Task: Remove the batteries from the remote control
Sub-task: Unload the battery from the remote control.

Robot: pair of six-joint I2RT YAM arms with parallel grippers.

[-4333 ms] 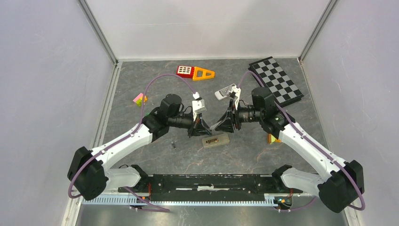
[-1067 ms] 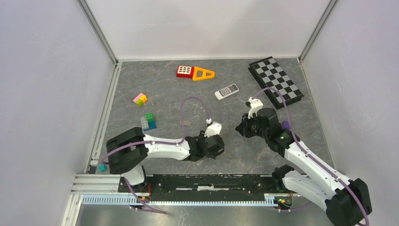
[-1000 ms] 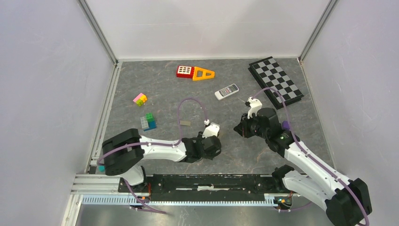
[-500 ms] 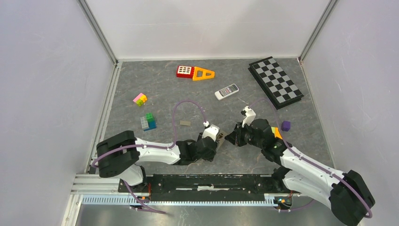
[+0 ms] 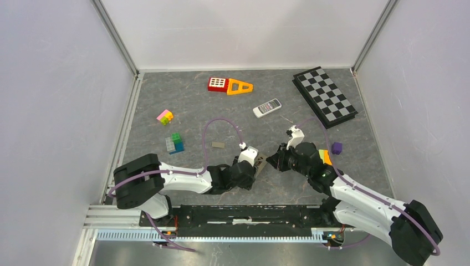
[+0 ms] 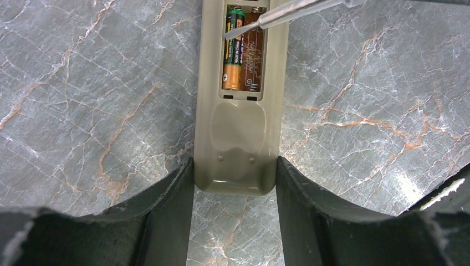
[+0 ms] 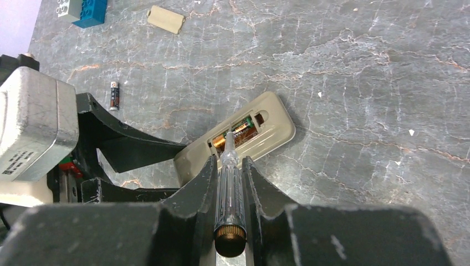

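Two batteries (image 6: 242, 50) are lying side by side in the open bay of the beige remote (image 6: 237, 133), at the table's near middle. The left gripper (image 6: 234, 163) is clamping the remote's closed end, one finger on each side. The right gripper (image 7: 229, 162) is pinching a clear-handled screwdriver (image 7: 228, 194), whose tip is crossing over the batteries' far ends. A loose battery (image 7: 113, 94) is lying beside the left gripper. The beige cover (image 7: 165, 19) and the blue-green bricks (image 7: 83, 10) are sitting farther off. A second remote (image 5: 267, 107) is lying well apart.

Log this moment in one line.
left gripper: clamps remote end | right gripper: holds screwdriver, tip at batteries in remote | one battery out, loose | cover off, lying apart
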